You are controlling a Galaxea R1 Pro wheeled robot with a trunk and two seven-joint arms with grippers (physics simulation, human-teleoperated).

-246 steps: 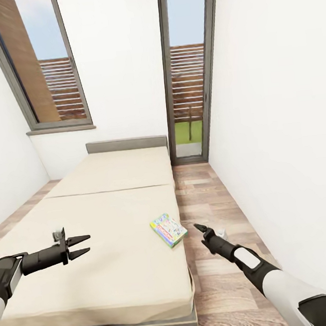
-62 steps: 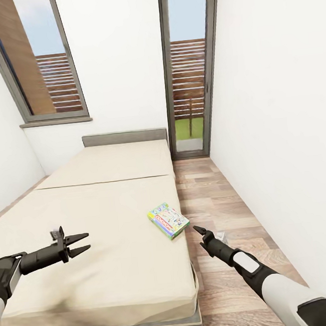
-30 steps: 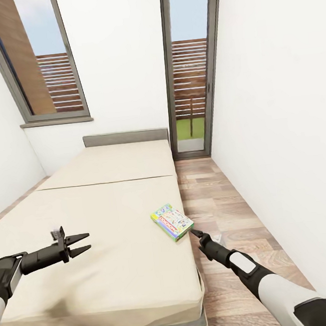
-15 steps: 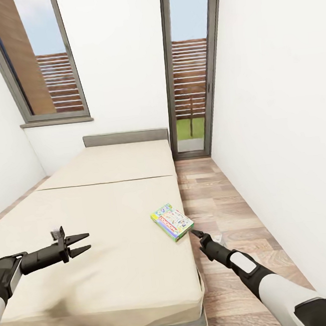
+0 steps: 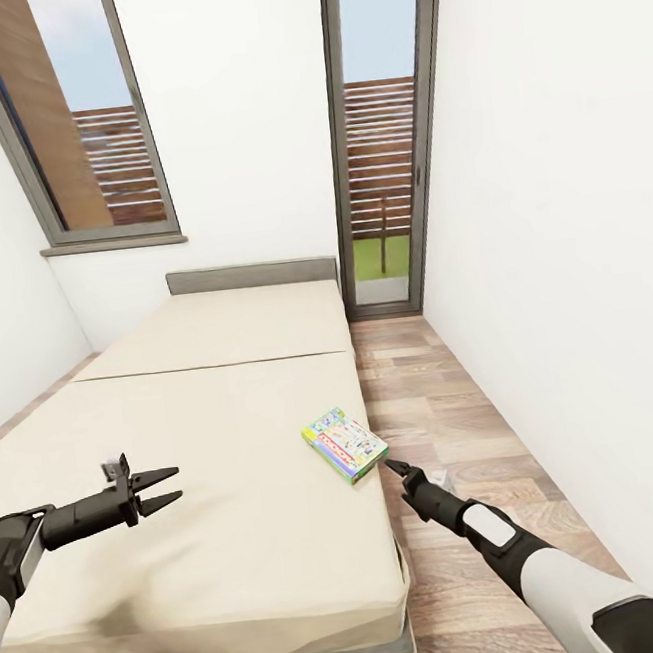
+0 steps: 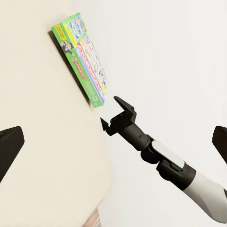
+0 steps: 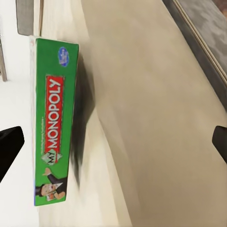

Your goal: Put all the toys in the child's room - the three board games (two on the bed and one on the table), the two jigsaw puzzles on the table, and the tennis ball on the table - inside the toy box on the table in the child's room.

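Beige bed [image 5: 206, 420] and window framing are unchanged from half a second earlier; the right gripper [image 5: 394, 468] is shifted slightly away from the green-edged board game [image 5: 344, 445], which lies flat near the mattress's right edge. Its jaw gap cannot be judged. The left gripper [image 5: 168, 489] is held wide over the mattress.

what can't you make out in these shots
- Cover print of the green-edged flat board game box: too small to read in the head view, and the right wrist view gives just its side edge.
- Near end of the wide beige-mattressed bed: cut off by the head view's lower edge.
- Left gripper: its fingers are cropped at the left wrist view's edges.
- Right gripper: fingers too small and foreshortened in the head view to judge their gap.
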